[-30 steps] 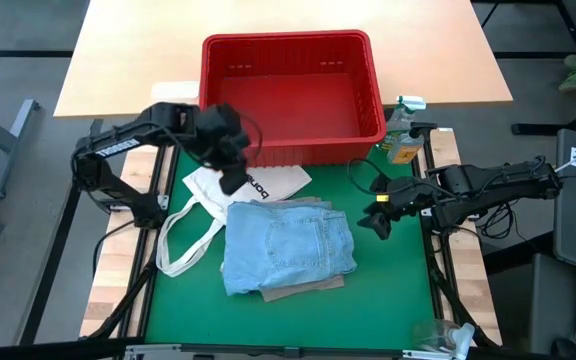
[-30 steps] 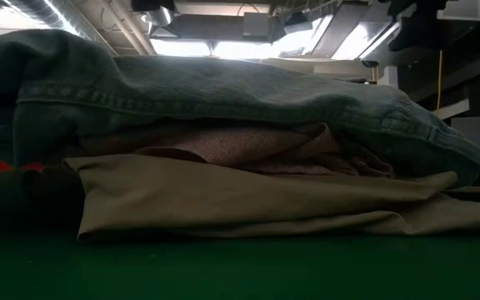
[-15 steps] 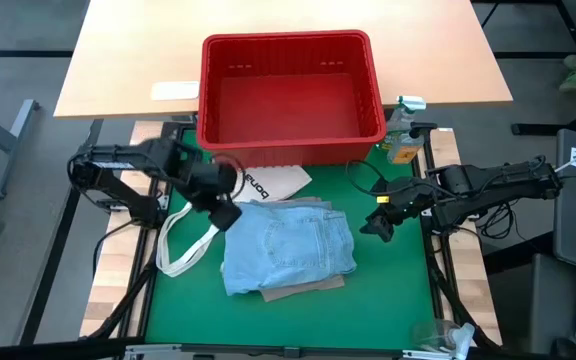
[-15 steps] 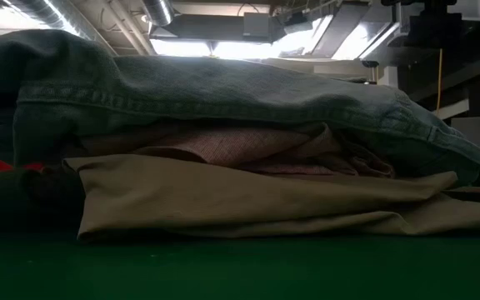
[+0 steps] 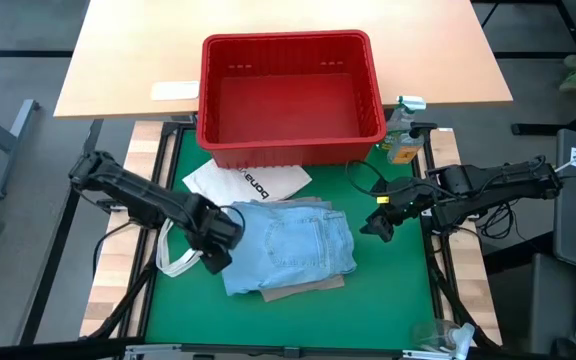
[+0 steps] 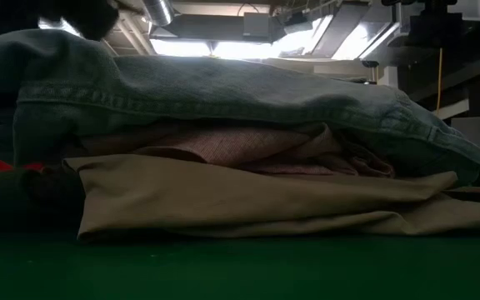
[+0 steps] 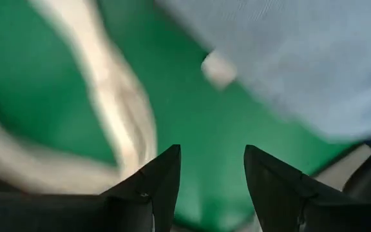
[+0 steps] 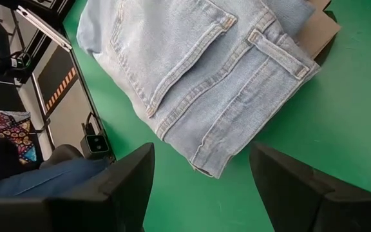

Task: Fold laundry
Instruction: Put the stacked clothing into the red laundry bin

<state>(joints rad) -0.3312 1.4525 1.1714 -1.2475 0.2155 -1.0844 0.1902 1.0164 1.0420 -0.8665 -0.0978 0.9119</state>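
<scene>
Folded laundry stack at the centre of the high view. The light blue denim jeans (image 5: 290, 246) lie on top, back pockets up; the low view shows a mottled pink top (image 6: 248, 148) sandwiched beneath them and beige trousers (image 6: 248, 200) at the bottom, whose corner also juts out at the stack's lower edge in the high view. The layered, squared pile suggests that folding is largely complete.

The left gripper (image 5: 218, 240) is moving down near the stack's left edge, just beside the denim; its wrist view shows the fingers apart with nothing between them, above the green mat (image 5: 298, 320) and a strap of the white tote bag (image 5: 258, 181), probably to reach the pile's side.

The right gripper (image 5: 378, 224) waits at the right of centre, clear of the jeans, fingers spread and empty, looking down on the waistband.

The red plastic basket (image 5: 290, 92) stands in the upper centre, beyond the tote bag, with no garment visible inside.
</scene>
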